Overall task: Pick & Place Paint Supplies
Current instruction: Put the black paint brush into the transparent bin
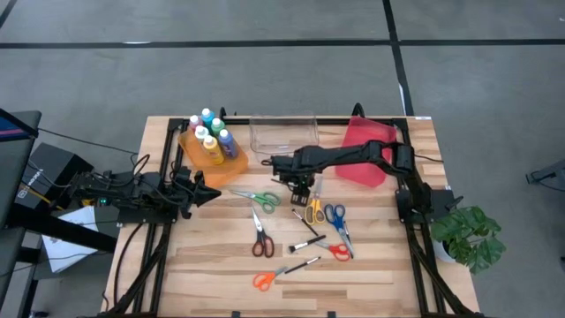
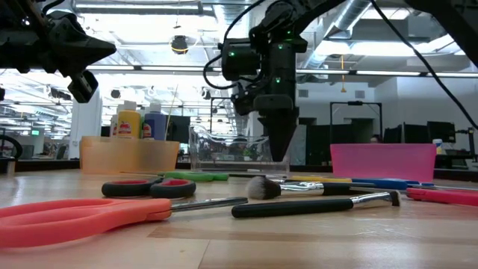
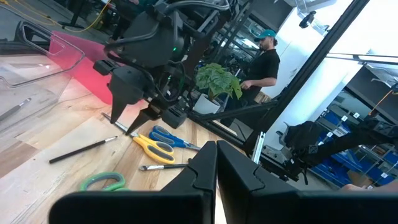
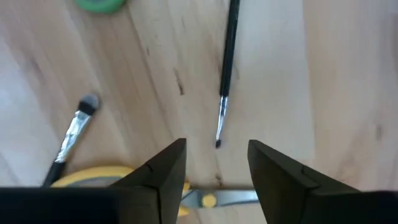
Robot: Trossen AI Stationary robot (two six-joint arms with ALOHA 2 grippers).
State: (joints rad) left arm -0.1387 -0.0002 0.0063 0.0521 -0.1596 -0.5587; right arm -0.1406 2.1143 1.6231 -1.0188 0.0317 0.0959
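Hovering right gripper (image 1: 305, 188), fingers parted, empty, above yellow-handled scissors (image 1: 313, 210) and thin dark paintbrush (image 4: 225, 74) mid-tabletop; left gripper (image 1: 209, 193) pinched shut, empty, near left edge.

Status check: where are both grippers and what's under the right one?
Right gripper jaws open, empty, poised over thin paintbrush's tip. Yellow scissors just behind. Left gripper shut, parked at table's left side. Nothing blocking.

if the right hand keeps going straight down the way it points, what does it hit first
Most likely the tip of the thin dark paintbrush: the right hand, open and pointing down at the wooden table, has it between its fingertips. The yellow-handled scissors lie just behind.
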